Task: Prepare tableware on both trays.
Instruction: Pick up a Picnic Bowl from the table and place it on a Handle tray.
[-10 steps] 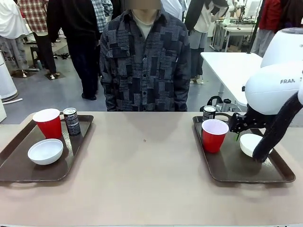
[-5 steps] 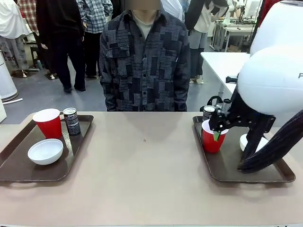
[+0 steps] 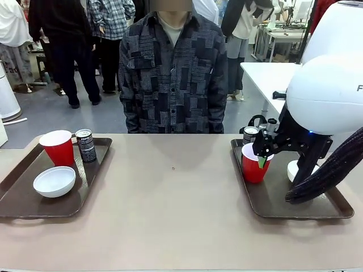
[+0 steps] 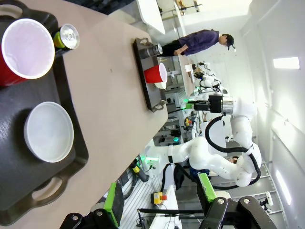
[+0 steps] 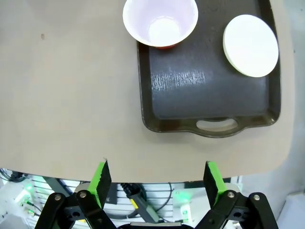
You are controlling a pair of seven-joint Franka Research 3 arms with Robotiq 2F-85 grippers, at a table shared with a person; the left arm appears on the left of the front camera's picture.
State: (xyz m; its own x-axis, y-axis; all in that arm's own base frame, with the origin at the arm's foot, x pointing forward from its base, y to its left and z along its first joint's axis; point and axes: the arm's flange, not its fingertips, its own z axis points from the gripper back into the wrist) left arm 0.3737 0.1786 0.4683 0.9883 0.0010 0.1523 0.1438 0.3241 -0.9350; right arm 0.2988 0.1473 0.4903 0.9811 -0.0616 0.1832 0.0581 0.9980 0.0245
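Note:
The left tray (image 3: 85, 190) holds a red cup (image 3: 57, 147), a dark can (image 3: 85, 145) and a white bowl (image 3: 54, 181). The left wrist view looks down on that tray (image 4: 78, 152) with its cup (image 4: 26, 50), can (image 4: 66, 37) and bowl (image 4: 48, 132); my left gripper (image 4: 159, 202) is open and empty beyond the tray's handle end. The right tray (image 3: 278, 198) carries a red cup (image 3: 252, 167), a can (image 3: 250, 135) and a bowl (image 3: 294, 170) half hidden by my arm. My right gripper (image 3: 262, 158) hangs open and empty above it. Its own view shows the gripper (image 5: 157, 179), cup (image 5: 160, 21), bowl (image 5: 251, 45) and tray (image 5: 205, 90).
A person in a patterned shirt (image 3: 173, 73) stands at the far side of the table, hands out of sight. Bare beige tabletop (image 3: 170, 192) lies between the trays. My bulky white right arm (image 3: 329, 96) looms over the right tray's outer half.
My right arm has swung up and leftward, from beside the bowl to in front of the red cup. The tableware has not moved. People in the background have walked on.

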